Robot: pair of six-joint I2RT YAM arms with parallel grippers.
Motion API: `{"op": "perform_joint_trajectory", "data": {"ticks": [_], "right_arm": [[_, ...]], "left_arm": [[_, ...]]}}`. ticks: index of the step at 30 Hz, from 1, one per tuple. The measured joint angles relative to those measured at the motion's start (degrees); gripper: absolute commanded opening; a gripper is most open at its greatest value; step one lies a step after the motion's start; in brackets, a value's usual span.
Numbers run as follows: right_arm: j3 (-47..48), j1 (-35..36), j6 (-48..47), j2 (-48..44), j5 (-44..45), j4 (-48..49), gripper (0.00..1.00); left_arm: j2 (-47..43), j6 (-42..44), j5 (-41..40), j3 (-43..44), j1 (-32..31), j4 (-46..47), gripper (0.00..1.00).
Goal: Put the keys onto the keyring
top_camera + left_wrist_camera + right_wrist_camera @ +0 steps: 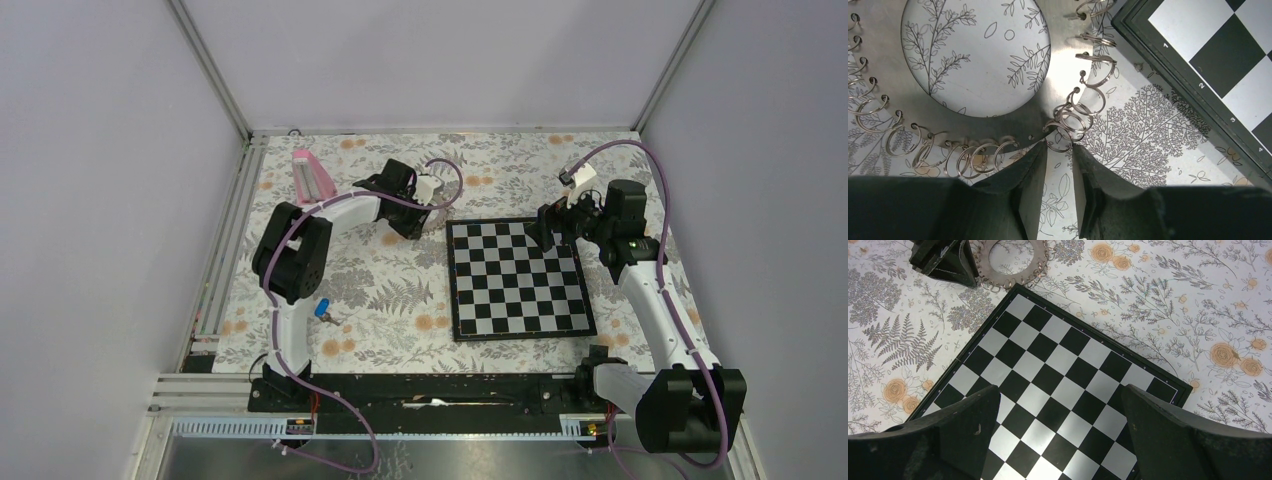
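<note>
left tool (1058,146) slightly parted, empty — keyring (1068,55) rim just ahead | right tool (1059,389) wide open, empty | key (322,310) well behind left tool | risk: closing may snag small loops (1068,122) — ring drags

Left arm (290,330) and right arm (655,300): white link shells joined bulky black joint housings. Purple cables (452,180) ran along each, looping free near the wrists. White blocks (427,188) capped both wrists. A green light (634,243) glowed on the right arm. Left gripper (1058,148) and right gripper (1060,389) had matte black wedge fingers.
</note>
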Motion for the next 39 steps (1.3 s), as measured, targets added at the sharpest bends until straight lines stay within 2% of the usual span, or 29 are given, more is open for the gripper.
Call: {"op": "perform_joint_trajectory", "data": {"ticks": [27, 39], "right_arm": [[-0.1, 0.0, 0.0, 0.0, 0.0, 0.0, 0.99], [-0.3, 0.0, 0.0, 0.0, 0.0, 0.0, 0.99]], "left_arm": [[0.0, 0.2, -3.4, 0.0, -0.9, 3.6, 0.22], [0.0, 0.1, -4.9, -0.5, -0.9, 4.6, 0.21]]}}
